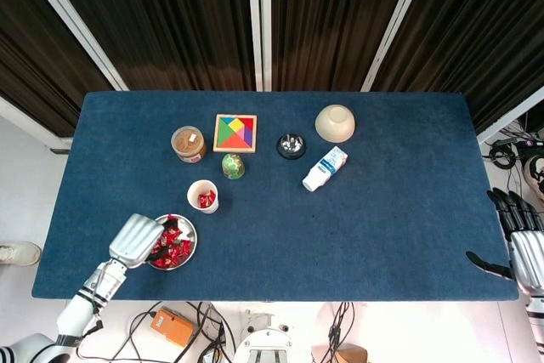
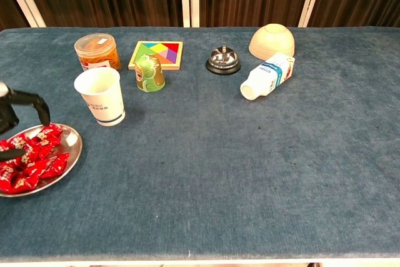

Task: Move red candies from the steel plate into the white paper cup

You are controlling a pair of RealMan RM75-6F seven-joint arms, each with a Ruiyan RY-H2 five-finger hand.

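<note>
Now: my left hand (image 1: 136, 240) over steel plate (image 1: 189, 250).
Fingers spread, touching red candies (image 2: 31, 157); white paper cup (image 2: 100, 95) stands nearby.

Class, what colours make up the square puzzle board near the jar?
The puzzle shows red, yellow, green, blue, orange and purple pieces; clearest in the head view.

Left hand (image 1: 136, 240) is positioned at the tabletop's near left corner, back of hand facing up, fingers (image 2: 31, 101) spread and curved downward with nothing held. Its forearm extends off the near edge. Right hand (image 1: 520, 244) is off the right edge, fingers extended, empty.
</note>
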